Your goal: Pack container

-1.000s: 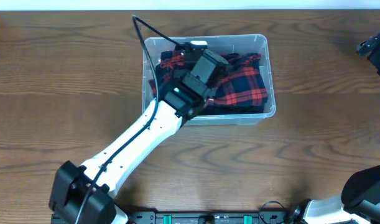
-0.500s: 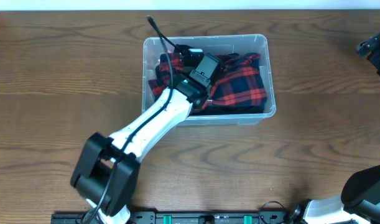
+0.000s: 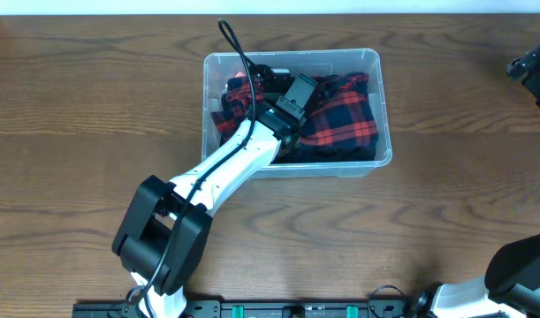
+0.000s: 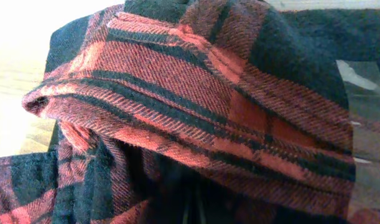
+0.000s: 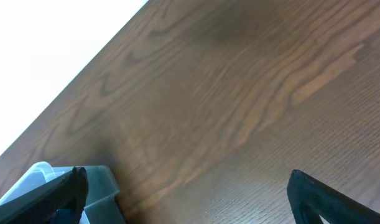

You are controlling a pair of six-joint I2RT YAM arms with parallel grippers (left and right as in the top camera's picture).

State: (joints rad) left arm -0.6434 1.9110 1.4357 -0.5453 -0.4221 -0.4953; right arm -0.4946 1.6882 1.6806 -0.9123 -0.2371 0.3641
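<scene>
The container [image 3: 383, 132] is a clear plastic tub on the wooden table, at the back middle of the overhead view. A red and black plaid cloth [image 3: 345, 119] lies bunched inside it and fills the left wrist view [image 4: 196, 99]. My left gripper [image 3: 285, 90] reaches down into the tub's left half, pressed into the cloth. Its fingers [image 4: 196, 211] show only as a narrow dark shape close together, their tips buried in folds. My right gripper [image 5: 190, 193] is wide open and empty above bare table, seen at the far right edge of the overhead view [image 3: 528, 66].
The wooden table [image 3: 93, 106] extends around the tub on all sides. A black cable [image 3: 234, 44] arcs up from the left arm over the tub's back rim. The clear tub's corner shows beside the right gripper's left finger.
My left arm has shifted right and lowered its gripper deeper into the tub's left half, into the plaid cloth. The cloth has bunched more toward the left wall. The right arm has not moved.
</scene>
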